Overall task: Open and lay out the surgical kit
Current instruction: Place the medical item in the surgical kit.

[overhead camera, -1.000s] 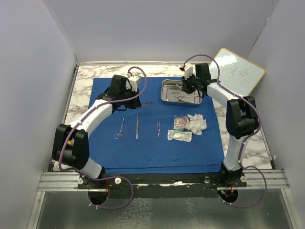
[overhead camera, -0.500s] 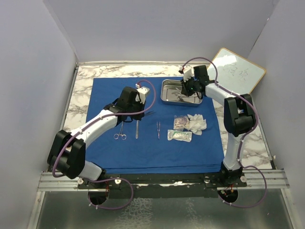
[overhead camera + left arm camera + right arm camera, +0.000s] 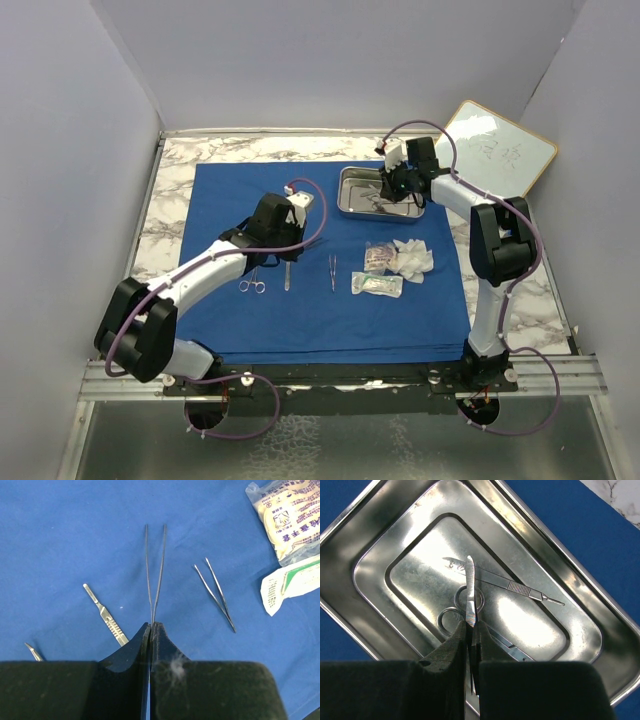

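left pincer [image 3: 151, 627]: pressed together on the long tweezers [image 3: 155, 565], low over the blue cloth [image 3: 60, 530]
slot: between scalpel handle [image 3: 106, 616] and short tweezers [image 3: 216, 592]
right pincer [image 3: 471, 630]: pinching a slim steel tool [image 3: 470, 592] above the tray [image 3: 360, 525]
risk: tweezers released crooked, crossing 1 of the 2 neighbours; thin steel slipping
around: scissors [image 3: 452, 615] in tray; packets [image 3: 290, 517] rightward; whiteboard [image 3: 498, 148] well apart

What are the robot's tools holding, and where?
Left tool: long tweezers, by the joined end. Right tool: a flat steel instrument, by one end.
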Tool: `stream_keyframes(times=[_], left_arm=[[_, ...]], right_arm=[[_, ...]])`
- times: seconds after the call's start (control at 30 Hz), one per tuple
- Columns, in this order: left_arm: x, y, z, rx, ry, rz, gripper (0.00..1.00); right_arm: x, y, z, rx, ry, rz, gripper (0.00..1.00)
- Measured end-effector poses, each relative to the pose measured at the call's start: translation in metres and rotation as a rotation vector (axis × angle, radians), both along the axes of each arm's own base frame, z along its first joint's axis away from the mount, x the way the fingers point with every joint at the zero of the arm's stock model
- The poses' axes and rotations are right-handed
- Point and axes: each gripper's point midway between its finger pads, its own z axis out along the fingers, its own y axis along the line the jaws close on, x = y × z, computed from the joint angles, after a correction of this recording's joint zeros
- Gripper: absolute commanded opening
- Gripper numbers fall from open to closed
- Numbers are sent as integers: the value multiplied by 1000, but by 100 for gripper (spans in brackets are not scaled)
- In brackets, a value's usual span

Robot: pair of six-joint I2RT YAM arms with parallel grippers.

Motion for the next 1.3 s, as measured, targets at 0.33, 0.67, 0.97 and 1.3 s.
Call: stream_keyframes(times=[0.33,0.67,0.97,1.3], left_arm=[[-16,-5,-13,-23,46,-28,9],[-32,-15,-29,-35,118,-76,17],[-32,-14,-30,-23,115,-88,32],[3,-28,10,3,-31,-168,42]], right_arm=[[-4,-1,-5,-9,9,5,1],[-10,-5,-15,-24,28,5,1],[-10,-5,-14,-24,27,5,1],[-9,-5,-8,-26,13,11,1]])
